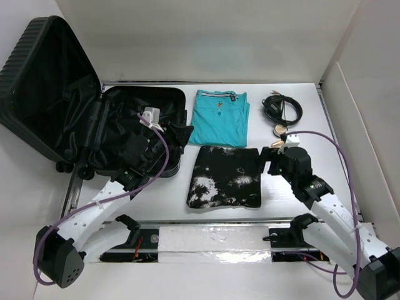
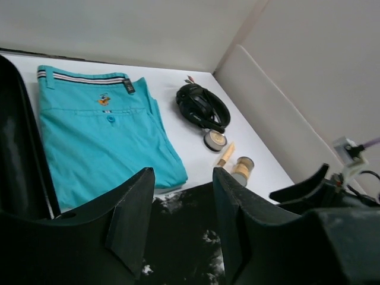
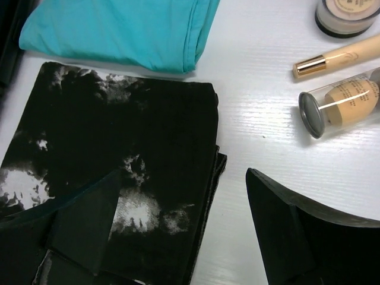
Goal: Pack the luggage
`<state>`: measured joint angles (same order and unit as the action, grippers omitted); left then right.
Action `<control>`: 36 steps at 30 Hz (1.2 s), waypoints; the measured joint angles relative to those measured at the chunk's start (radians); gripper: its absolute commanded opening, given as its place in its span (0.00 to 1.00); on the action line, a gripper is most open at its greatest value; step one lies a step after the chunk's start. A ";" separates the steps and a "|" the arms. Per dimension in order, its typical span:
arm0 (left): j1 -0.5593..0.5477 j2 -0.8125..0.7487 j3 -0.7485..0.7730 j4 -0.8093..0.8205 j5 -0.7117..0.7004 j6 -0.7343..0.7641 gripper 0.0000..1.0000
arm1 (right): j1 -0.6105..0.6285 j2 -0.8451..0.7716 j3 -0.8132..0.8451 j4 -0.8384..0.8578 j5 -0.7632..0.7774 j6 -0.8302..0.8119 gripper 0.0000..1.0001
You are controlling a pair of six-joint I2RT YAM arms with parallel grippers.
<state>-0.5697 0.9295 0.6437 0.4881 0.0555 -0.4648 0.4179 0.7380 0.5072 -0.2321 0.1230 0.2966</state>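
The luggage [image 1: 69,100] is a black ribbed suitcase lying open at the left, its lid propped up and its dark lining showing. A folded teal garment [image 1: 219,119] lies to its right, and a folded black-and-white shirt [image 1: 226,177] lies in front of that. My left gripper [image 1: 179,135] is open and empty at the suitcase's right edge. In its wrist view [image 2: 182,175] it points over the shirt [image 2: 178,237] and the teal garment [image 2: 101,136]. My right gripper [image 1: 267,164] is open and empty. In its wrist view [image 3: 183,178] it straddles the right edge of the shirt [image 3: 119,130].
Black headphones [image 1: 282,107] lie at the back right. A round compact [image 3: 347,15], a cosmetic tube [image 3: 338,56] and a small clear bottle [image 3: 341,104] lie on the white table beside my right gripper. White walls enclose the table.
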 measured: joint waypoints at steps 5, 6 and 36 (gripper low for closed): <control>-0.002 -0.029 -0.004 0.008 0.054 -0.017 0.23 | -0.044 0.070 -0.004 0.024 -0.077 0.011 0.92; -0.006 -0.033 -0.004 0.009 0.058 -0.019 0.19 | -0.050 0.092 -0.009 0.034 -0.091 0.011 0.92; -0.483 0.158 0.037 -0.473 -0.424 -0.016 0.75 | -0.189 0.414 -0.090 0.313 -0.317 0.069 0.01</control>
<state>-1.0527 1.0874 0.6804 0.0154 -0.3687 -0.4808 0.2291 1.1515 0.4171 0.0807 -0.1940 0.3660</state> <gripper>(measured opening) 0.714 0.095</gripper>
